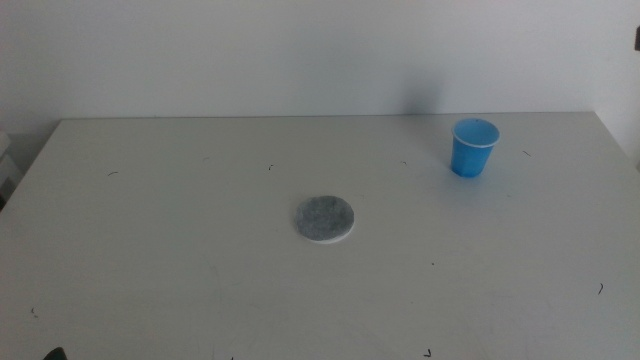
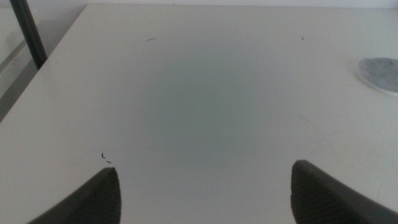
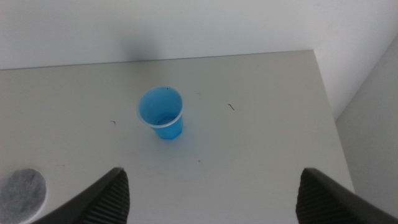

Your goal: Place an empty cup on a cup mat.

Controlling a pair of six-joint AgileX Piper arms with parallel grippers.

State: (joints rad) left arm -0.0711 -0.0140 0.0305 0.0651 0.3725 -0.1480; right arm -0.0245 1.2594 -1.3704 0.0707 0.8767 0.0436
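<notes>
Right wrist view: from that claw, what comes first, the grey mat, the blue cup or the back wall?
From the right gripper:
1. Cup mat, off to one side, partly cut off.
2. Cup, upright, mid-table.
3. Wall, behind the table's far edge.

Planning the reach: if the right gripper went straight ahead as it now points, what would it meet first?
Probably the cup, upright ahead of the open right gripper and slightly off-centre. Depth is unclear, so it might pass just beside it.
</notes>
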